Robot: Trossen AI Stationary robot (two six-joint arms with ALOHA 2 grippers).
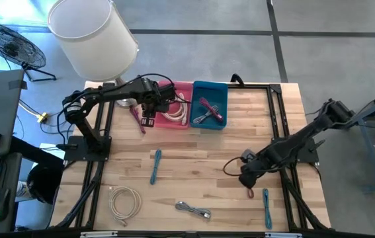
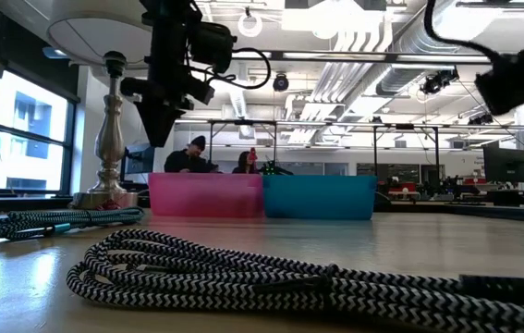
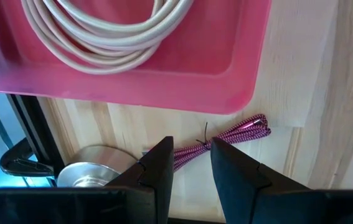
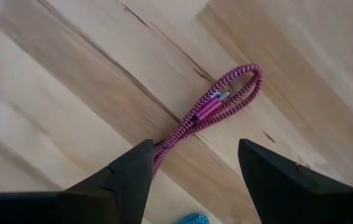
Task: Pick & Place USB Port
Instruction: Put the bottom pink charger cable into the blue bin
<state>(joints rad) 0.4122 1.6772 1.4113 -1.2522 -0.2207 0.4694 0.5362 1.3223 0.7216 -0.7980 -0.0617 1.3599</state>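
Note:
My left gripper [image 1: 149, 120] hangs open and empty over the pink bin's [image 1: 177, 106] left near corner, above the table [image 2: 164, 116]. Past its fingers [image 3: 192, 171] a magenta braided cable [image 3: 238, 132] lies on the wood beside the bin [image 3: 164, 81], which holds a white cable coil [image 3: 101, 31]. My right gripper [image 1: 245, 177] is part open low over the table's right near part. Its fingers [image 4: 195, 180] stand either side of a folded magenta cable [image 4: 216, 102] lying flat, touching nothing. The blue bin [image 1: 210, 106] holds another magenta cable.
Loose on the table lie a blue cable [image 1: 155, 165], a white coil [image 1: 124, 201], a black-and-white braided cable [image 1: 194, 210] and a second blue cable [image 1: 266, 206]. A lamp [image 1: 91, 33] stands at the far left corner. People sit in the room behind [image 2: 192, 153].

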